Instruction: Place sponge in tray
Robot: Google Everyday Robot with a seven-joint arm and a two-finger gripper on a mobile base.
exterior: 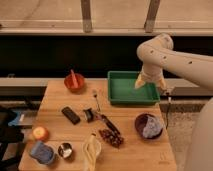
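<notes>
The light wooden bench [131, 159] fills the lower scene, its far edge against a dark ledge and its right edge beside the robot's body. The white robot arm [176, 59] reaches in from the right and bends down over the far-right corner, where the claw [150, 83] hangs above the right half of the large green rectangular plastic tray [124, 90]; its yellowish fingers are spread and nothing shows between them. The tray lies close to the bench's far and right edges, and the flat bottom left of the claw is bare. A round dark purple bowl [142, 120] holding a pale bluish cloth [152, 128] stands near the right edge, with bare wood between it and the tray. A round red bowl [74, 83] sits at the far-left edge. The small blue-grey sponge [42, 152] lies in the near-left corner, close to both edges and well apart from the tray, with a reddish apple [40, 133] just beyond it and a small metal cup [65, 149] just to its right. A black bar [70, 115] lies mid-left, and the near-right corner is open wood.
</notes>
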